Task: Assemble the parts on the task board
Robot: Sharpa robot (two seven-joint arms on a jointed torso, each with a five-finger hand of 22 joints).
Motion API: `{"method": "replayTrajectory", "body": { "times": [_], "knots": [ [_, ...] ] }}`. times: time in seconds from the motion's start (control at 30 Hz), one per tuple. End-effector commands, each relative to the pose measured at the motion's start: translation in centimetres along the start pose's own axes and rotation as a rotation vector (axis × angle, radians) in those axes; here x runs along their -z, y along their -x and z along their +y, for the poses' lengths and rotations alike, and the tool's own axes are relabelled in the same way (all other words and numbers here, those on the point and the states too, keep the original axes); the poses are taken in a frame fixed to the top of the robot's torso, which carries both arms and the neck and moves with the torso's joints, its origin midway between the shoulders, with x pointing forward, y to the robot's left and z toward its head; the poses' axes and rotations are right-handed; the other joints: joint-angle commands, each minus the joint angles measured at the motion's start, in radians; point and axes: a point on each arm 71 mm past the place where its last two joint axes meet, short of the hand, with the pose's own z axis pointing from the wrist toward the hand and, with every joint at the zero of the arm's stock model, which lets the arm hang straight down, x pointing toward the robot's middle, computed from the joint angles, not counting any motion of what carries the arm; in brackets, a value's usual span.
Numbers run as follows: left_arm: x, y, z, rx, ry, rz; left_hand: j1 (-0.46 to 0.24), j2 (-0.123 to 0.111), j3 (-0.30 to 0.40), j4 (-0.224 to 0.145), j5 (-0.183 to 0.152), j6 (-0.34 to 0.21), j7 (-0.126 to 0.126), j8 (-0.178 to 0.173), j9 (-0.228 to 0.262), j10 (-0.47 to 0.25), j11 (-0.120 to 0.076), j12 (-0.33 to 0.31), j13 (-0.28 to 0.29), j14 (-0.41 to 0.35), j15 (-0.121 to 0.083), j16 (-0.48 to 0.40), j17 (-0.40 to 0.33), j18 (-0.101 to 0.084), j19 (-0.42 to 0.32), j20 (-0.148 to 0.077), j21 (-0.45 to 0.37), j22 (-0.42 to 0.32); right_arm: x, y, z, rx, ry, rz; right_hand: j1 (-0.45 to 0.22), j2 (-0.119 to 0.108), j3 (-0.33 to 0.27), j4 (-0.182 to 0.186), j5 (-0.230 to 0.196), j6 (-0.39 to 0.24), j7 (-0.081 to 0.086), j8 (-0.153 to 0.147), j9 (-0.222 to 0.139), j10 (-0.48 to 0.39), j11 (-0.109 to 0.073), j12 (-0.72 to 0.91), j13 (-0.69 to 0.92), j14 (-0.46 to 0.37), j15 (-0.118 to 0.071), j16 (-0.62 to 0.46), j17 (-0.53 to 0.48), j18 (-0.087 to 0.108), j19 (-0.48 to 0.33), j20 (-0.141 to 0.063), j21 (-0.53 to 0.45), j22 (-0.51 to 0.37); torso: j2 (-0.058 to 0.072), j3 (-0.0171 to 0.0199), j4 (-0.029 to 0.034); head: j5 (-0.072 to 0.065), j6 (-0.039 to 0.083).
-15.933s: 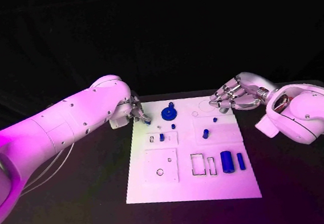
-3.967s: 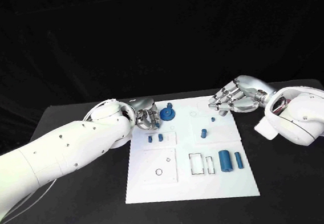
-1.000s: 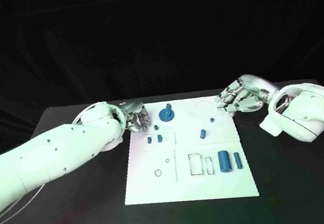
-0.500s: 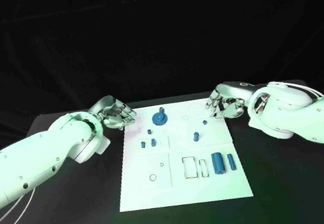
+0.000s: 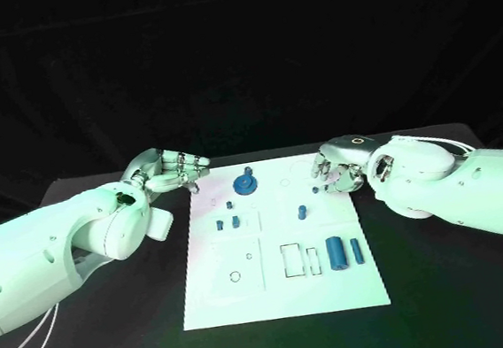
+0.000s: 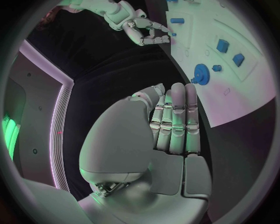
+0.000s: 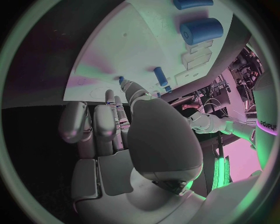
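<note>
The white task board (image 5: 283, 290) lies in the middle of the black table. On it are a blue gear (image 5: 246, 183), two small blue pieces (image 5: 227, 224), another small piece (image 5: 302, 213), a thick blue cylinder (image 5: 336, 250) and a slim one (image 5: 358, 249). My left hand (image 5: 171, 170) hovers just off the board's far left corner, fingers loosely bent and side by side, holding nothing (image 6: 172, 126). My right hand (image 5: 335, 170) hangs over the board's far right edge, its fingertips close to a tiny blue peg (image 5: 316, 189), with nothing seen in its grasp (image 7: 116, 135).
Black outlines of slots (image 5: 294, 260) sit left of the thick cylinder, and a small ring mark (image 5: 235, 276) lies at the board's left. Bare black table (image 5: 110, 340) runs along both long sides of the board.
The camera has shifted. My left hand has drawn back from the gear to just off the board's corner. My right hand has come down over the board's right edge.
</note>
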Motion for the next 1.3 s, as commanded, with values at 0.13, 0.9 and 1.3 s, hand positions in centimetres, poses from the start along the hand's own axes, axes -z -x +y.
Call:
{"method": "replayTrajectory", "body": {
  "times": [0.13, 0.9, 1.3],
  "knots": [
    [0.3, -0.6, -0.7, 0.124, -0.059, 0.025, -0.003, 0.010, -0.007, -0.006, 0.000, -0.011, 0.005, -0.004, -0.002, -0.009, 0.003, 0.006, 0.001, -0.010, 0.003, -0.007, -0.005, 0.004, -0.009, 0.003, -0.008, -0.003, -0.4, -0.6, 0.3, 0.050, 0.008, 0.042, -0.005, 0.000, 0.017, -0.003, 0.004, 0.014, -0.003, 0.003, 0.002, 0.000, -0.001, -0.006, -0.001, 0.044, 0.007, 0.029, 0.022, -0.015, 0.012, 0.000, 0.028, 0.026, -0.001, 0.0005, 0.0003, 0.000, -0.001],
    [0.4, -1.2, -0.8, 0.140, -0.068, 0.038, -0.001, 0.021, -0.014, -0.013, 0.001, -0.012, 0.005, 0.000, -0.003, -0.014, 0.003, 0.017, 0.004, 0.006, 0.002, 0.003, -0.009, 0.005, 0.003, 0.004, -0.007, -0.004, -1.2, -2.5, 1.1, 0.031, 0.013, 0.095, -0.002, 0.005, 0.107, -0.021, -0.020, 0.049, -0.014, 0.013, 0.008, 0.035, -0.012, -0.002, 0.000, 0.041, 0.000, 0.098, 0.068, -0.026, 0.031, -0.004, 0.102, 0.095, 0.000, 0.0027, -0.0017, 0.011, -0.004],
    [0.4, -1.2, -0.7, 0.140, -0.059, 0.039, -0.001, 0.021, -0.014, -0.013, 0.001, -0.012, 0.005, 0.000, -0.003, -0.014, 0.003, 0.017, 0.004, 0.006, 0.002, 0.003, -0.009, 0.005, 0.003, 0.004, -0.007, -0.004, -1.2, -2.9, 1.3, 0.032, 0.007, 0.105, 0.003, 0.022, 0.158, -0.049, -0.058, 0.072, -0.023, 0.022, 0.014, 0.057, -0.020, -0.001, 0.001, 0.041, -0.008, 0.123, 0.083, -0.030, 0.039, -0.010, 0.128, 0.121, -0.001, 0.0017, -0.0015, 0.011, -0.007]
  ]
}}
